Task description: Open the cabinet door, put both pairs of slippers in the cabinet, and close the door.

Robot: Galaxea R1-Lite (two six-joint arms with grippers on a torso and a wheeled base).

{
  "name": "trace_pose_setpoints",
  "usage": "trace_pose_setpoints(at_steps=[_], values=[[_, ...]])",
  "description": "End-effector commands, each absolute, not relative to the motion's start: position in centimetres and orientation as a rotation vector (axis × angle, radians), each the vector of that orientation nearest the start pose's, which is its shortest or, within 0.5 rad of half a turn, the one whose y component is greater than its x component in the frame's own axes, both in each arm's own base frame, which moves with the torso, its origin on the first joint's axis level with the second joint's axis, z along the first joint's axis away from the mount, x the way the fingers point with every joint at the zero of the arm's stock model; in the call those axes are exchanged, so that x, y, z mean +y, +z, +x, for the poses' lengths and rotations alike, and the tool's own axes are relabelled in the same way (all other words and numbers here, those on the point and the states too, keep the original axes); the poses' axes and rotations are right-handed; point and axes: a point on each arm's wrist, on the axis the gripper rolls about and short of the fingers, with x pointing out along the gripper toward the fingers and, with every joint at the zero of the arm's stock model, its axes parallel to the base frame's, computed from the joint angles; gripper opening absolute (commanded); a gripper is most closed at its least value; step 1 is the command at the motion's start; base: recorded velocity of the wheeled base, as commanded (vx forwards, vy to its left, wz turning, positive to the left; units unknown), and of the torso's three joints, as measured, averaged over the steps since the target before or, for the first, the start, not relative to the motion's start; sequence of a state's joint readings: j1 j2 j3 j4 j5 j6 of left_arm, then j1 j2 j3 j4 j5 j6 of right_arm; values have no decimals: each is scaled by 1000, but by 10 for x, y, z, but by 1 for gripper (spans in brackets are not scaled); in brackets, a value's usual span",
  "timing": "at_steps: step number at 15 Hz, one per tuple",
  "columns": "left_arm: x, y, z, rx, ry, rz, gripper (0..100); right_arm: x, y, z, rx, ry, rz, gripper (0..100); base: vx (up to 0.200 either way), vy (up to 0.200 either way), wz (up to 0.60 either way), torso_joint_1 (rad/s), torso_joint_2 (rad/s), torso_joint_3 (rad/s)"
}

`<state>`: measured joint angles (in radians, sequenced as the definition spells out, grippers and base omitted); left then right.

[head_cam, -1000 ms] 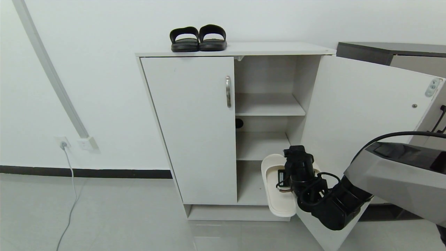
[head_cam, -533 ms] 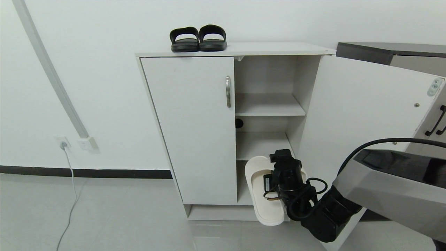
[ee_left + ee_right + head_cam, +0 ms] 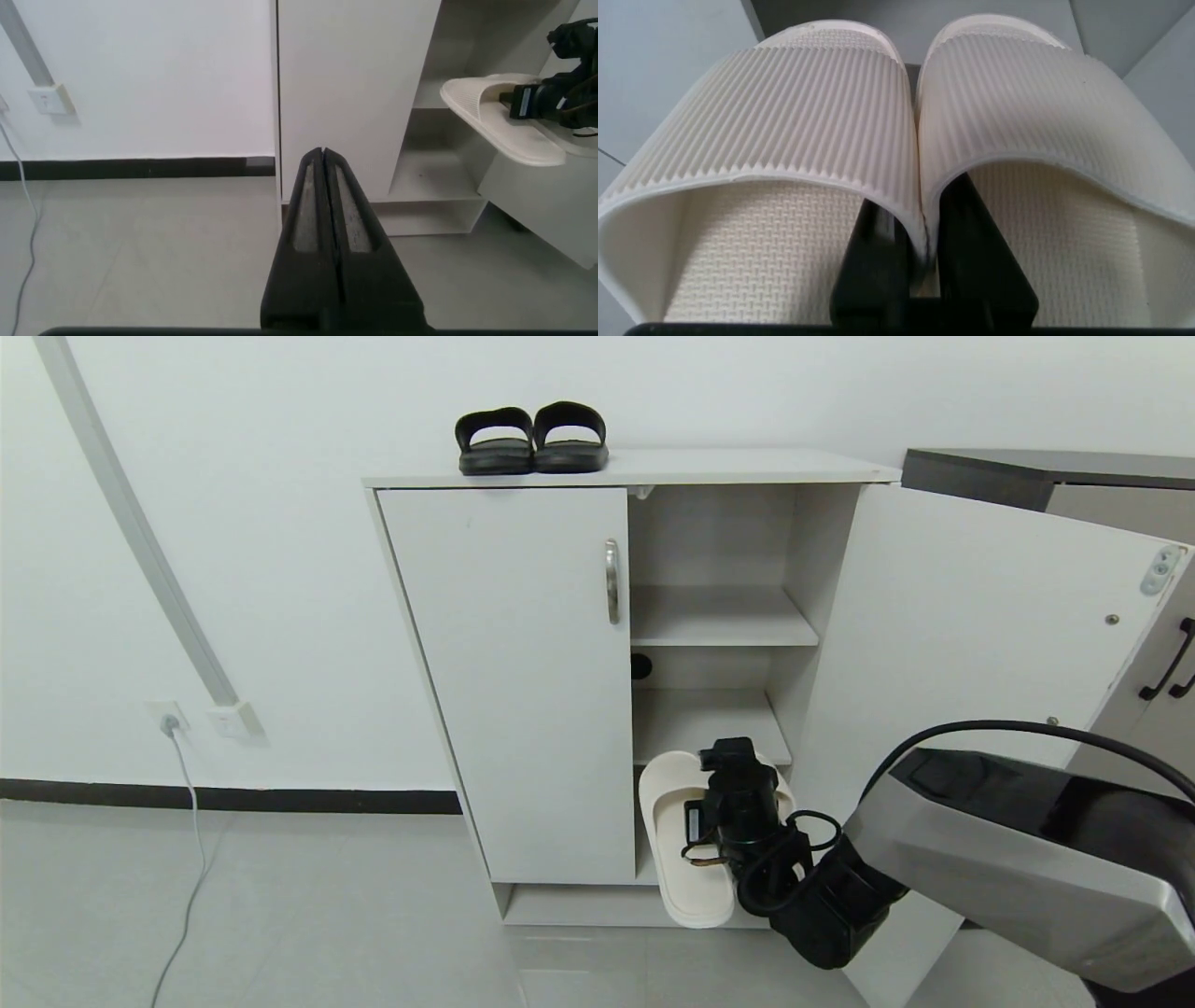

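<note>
Stowing the first pair: right gripper (image 3: 922, 245) pinches the white slippers (image 3: 686, 845) by adjoining straps before the right bottom shelf (image 3: 434, 182) of the cabinet (image 3: 523, 691); next, likely insert and release; left gripper (image 3: 322, 154) closed, empty.

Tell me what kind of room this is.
Likely an indoor entryway or a mock-up of one: a cabinet against a bare wall, black slippers on top, white slippers in the right gripper, a wall socket, tiled floor.
</note>
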<state>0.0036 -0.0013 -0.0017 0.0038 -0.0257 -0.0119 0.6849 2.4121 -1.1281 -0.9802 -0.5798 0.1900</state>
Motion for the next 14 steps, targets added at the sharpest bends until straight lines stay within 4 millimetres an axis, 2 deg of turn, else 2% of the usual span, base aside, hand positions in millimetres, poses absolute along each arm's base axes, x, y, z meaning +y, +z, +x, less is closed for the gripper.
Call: trace_pose_setpoints(at_steps=[1, 8, 12, 14], values=[[-1, 75, -23, 3, -23, -12, 0, 269, 19, 349, 260, 79, 5, 0, 0, 0, 0, 0, 0, 0], [-1, 75, -23, 3, -23, -12, 0, 270, 17, 350, 260, 76, 4, 0, 0, 0, 0, 0, 0, 0], [-1, 75, -23, 3, -23, -12, 0, 270, 11, 351, 272, 70, -6, 0, 0, 0, 0, 4, 2, -137], [-1, 75, -23, 3, -21, -14, 0, 266, 13, 357, 257, 46, 4, 0, 0, 0, 0, -5, 5, -193]])
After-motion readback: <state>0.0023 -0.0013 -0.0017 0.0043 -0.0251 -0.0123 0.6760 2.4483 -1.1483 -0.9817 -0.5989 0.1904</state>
